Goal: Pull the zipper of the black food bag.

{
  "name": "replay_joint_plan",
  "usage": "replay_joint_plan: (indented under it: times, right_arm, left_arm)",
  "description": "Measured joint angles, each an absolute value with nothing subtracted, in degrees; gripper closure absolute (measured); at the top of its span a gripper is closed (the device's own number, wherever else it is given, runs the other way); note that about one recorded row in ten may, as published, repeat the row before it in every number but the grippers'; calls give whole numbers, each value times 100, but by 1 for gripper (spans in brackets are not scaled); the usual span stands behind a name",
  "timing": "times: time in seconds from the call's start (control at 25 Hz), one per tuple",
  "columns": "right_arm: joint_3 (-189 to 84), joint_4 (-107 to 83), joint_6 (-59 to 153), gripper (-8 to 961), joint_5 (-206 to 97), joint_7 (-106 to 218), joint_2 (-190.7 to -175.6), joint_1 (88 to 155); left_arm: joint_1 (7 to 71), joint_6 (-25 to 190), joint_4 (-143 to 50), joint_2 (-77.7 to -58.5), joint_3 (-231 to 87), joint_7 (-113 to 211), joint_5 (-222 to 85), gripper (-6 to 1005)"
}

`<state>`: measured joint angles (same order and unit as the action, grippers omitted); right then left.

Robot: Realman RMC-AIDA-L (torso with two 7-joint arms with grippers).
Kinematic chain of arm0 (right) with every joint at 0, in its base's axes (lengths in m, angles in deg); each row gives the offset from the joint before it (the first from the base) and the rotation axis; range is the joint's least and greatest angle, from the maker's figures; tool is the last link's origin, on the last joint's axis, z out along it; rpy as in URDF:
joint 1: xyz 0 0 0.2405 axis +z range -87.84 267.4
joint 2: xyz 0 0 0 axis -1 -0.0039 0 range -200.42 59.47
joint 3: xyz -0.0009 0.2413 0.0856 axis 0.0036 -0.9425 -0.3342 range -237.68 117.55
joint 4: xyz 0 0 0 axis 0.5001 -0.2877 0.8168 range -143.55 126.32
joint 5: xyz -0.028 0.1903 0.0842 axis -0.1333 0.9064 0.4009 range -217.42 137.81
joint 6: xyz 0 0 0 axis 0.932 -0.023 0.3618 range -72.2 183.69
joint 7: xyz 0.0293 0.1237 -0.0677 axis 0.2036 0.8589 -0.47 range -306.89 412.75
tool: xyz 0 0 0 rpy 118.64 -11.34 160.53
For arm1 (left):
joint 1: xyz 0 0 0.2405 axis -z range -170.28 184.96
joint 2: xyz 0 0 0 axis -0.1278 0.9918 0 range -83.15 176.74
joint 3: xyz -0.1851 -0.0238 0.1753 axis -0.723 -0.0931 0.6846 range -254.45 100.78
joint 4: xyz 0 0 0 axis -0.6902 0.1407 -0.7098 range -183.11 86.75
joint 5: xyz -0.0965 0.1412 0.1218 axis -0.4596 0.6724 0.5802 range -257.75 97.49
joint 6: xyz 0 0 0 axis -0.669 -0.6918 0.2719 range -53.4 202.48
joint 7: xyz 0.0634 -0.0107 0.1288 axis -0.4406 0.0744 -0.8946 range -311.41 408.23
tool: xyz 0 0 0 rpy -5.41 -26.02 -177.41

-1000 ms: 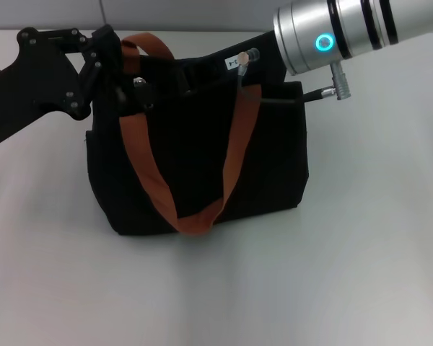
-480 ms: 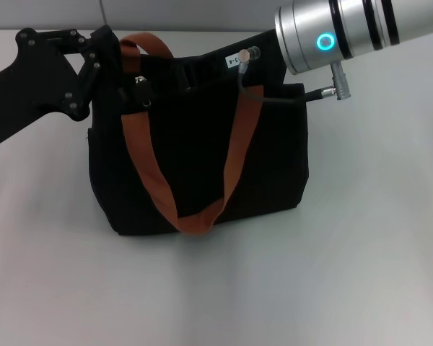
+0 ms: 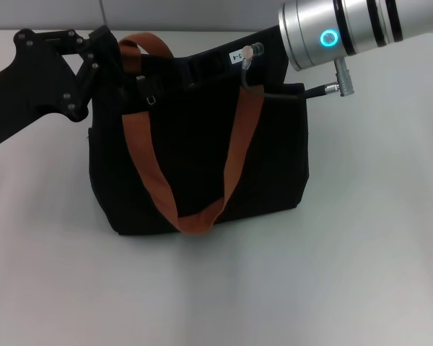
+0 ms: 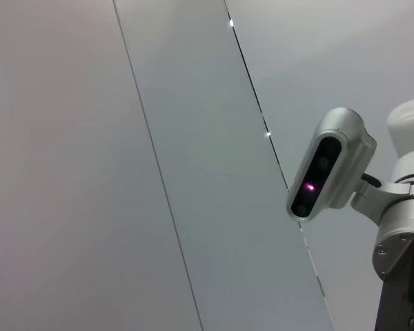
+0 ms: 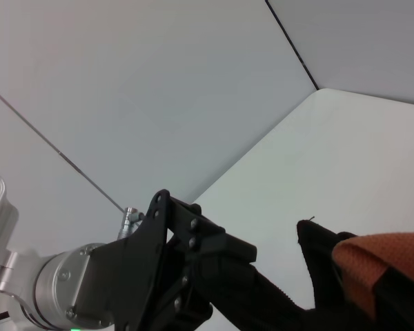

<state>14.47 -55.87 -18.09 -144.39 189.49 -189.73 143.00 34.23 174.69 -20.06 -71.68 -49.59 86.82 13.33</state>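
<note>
Head view, L to R. Left gripper (image 3: 110, 52), matte black w/ bolted linkage plates, reaches in from the left edge to the top-left corner of the large boxy black fabric food bag (image 3: 195, 155). Its tip lies against the bag's rim, beside the near end of the rust-orange webbing handle (image 3: 202, 169). Jaws: nearly closed, pinching the bag fabric, black on black at the rim.

Small silver metal zipper pull tab (image 3: 150, 94) sits on the bag's top edge, just right of the left gripper tip and of the handle's left strap. Contact w/ the gripper not discernible.

Bag stands upright on the pale grey bench (image 3: 361, 259), centre of view, slightly left. The orange handle loops down over its front face; a second orange strap arches over the top-left corner.

Right arm: silver cylindrical wrist section w/ lit cyan ring (image 3: 346, 32) comes in from the top-right corner and overhangs the bag's top-right rim; a thin black cable (image 3: 274, 92) runs along that rim. Right gripper itself is lost in the black of the bag top; jaws cannot be told.

Right wrist view: black linkage of the left gripper (image 5: 186, 276) at close range, w/ bag fabric and orange webbing alongside.
</note>
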Motion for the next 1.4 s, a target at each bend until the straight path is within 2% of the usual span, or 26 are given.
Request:
replay_joint_plan:
  times: [0.92, 1.4]
  right_arm:
    - [1643, -5652, -1833, 751, -14393, 18972, -19010, 14378]
    - [1589, -5622, -1839, 750, -14335, 18951, -18980, 14325]
  left_arm:
    - [3433, 17518, -2058, -7163, -4956, 8691, 1296, 932]
    - [3394, 17509, -2058, -7152, -4959, 8691, 1218, 930]
